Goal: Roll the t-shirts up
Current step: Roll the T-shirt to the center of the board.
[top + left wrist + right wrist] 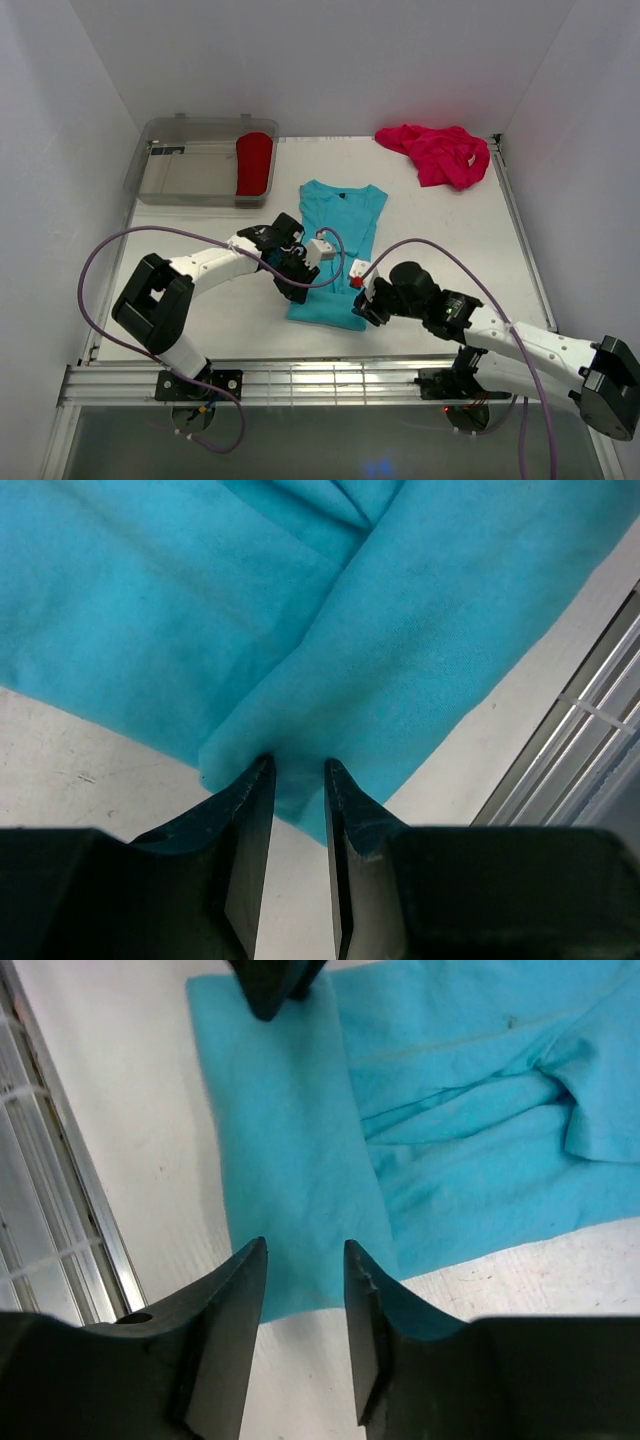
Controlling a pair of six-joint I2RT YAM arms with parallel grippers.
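At the near edge of the bench [450, 230], both arms reach inward and low, elbows bent, meeting at the bottom hem of the turquoise t-shirt [335, 225]. The left tool [296, 286] comes in from the left onto the hem's left corner. Its wrist camera shows the fingers [250, 810] drawn nearly together, with a small gap between their tips over the turquoise cloth [400, 630], pinching nothing yet. The right tool [362, 306] sits at the right corner. Its fingers [235, 1310] are spread apart over the hem [290, 1140], gripping nothing.

That shirt lies flat mid-bench, collar away from the arms, its sides folded in to make a long narrow strip with soft creases. The magenta t-shirt [435, 152] lies crumpled in a heap at the far right corner. The red t-shirt [254, 165] lies rolled up inside a clear bin [185, 175] at the far left.
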